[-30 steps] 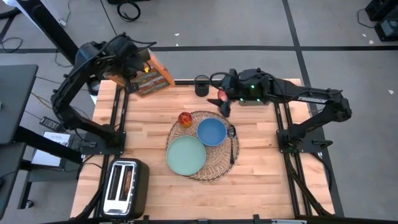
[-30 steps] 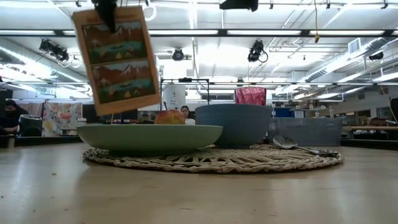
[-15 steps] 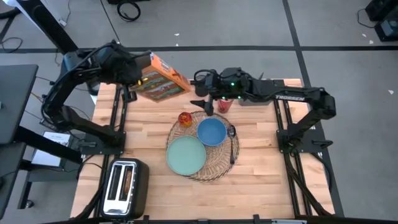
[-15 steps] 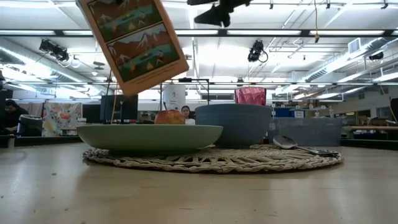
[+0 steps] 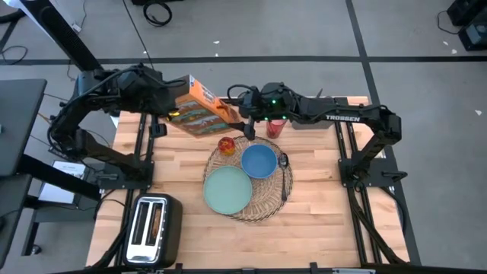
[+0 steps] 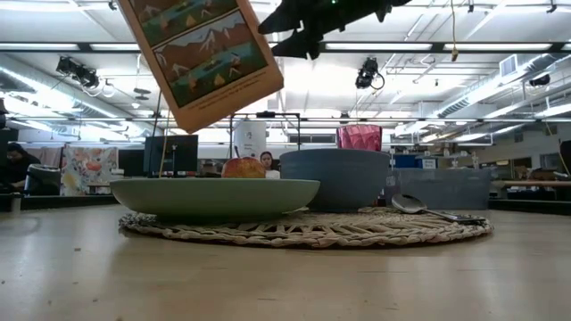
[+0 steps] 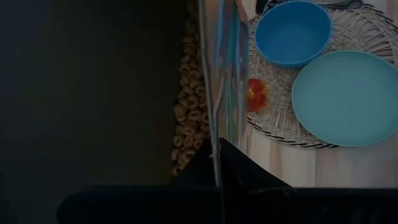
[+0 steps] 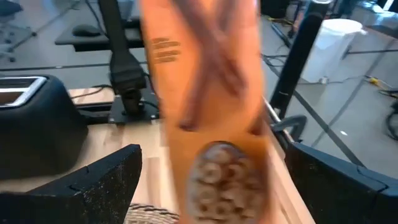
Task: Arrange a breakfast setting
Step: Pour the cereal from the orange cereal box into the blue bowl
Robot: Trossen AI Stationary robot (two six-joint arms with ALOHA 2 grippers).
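The orange cereal box [image 5: 199, 106] hangs in the air over the table's far left part, held by my left gripper [image 5: 167, 109], which is shut on it. In the low view the box [image 6: 201, 53] is tilted. My right gripper [image 5: 245, 116] is open at the box's right end, its fingers [image 8: 102, 180] on either side of the box [image 8: 208, 118]. The wicker placemat [image 5: 266, 204] lies on the table and bears the teal plate [image 5: 227, 190], blue bowl [image 5: 259, 160], apple [image 5: 226, 144] and spoon [image 5: 284, 173]. The red cup [image 5: 275, 127] stands beyond it. My left gripper pinches the cereal box between its two fingers at the box's left end [image 7: 217, 146], one finger on each side of a single cardboard wall. It comes from the table's left side. The box is lifted clear of the table and tilted, its free end toward my right gripper.
A silver toaster [image 5: 152, 228] stands at the table's near left corner. The right arm [image 5: 335, 116] reaches along the far edge. Bare wood shows on the table's left and near right parts.
My left gripper has carried the cereal box up and toward the table's right, and the box has tipped and turned. My right gripper has gone from beside the red cup toward the table's left, up to the box's free end. The cup has stayed in place.
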